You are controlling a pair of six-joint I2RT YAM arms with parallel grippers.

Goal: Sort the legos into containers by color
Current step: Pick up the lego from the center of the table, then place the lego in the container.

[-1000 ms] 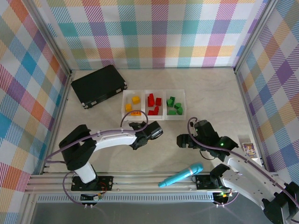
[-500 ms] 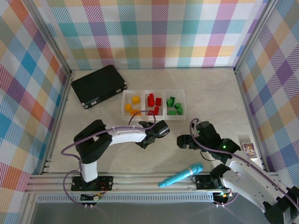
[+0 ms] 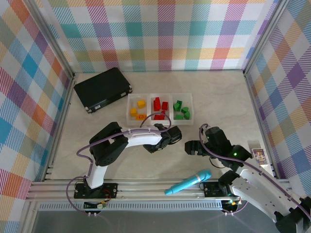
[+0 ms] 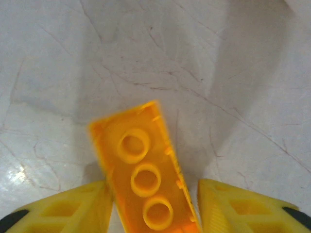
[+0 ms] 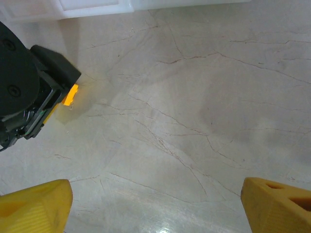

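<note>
A yellow-orange lego [image 4: 143, 179] lies underside up, showing three round tubes, between the yellow fingers of my left gripper [image 4: 153, 196], which is closing on its near end just above the table. From above, the left gripper [image 3: 171, 136] sits below the containers [image 3: 150, 108]. The three joined trays hold yellow [image 3: 140, 104], red [image 3: 159, 105] and green [image 3: 181, 111] legos. My right gripper [image 3: 190, 147] stands open just right of the left one, with bare table between its fingers [image 5: 272, 204]. In the right wrist view the lego [image 5: 71, 94] glows orange at the left gripper's tip.
A black flat case [image 3: 103, 89] lies at the back left. A teal microphone-shaped toy [image 3: 188, 182] rests near the front rail. A small card [image 3: 258, 154] lies by the right wall. Plaid walls close in three sides.
My left gripper has slid right, from below the yellow tray to below the red and green trays, and its jaws are closing on the yellow-orange lego. The right arm has barely moved.
</note>
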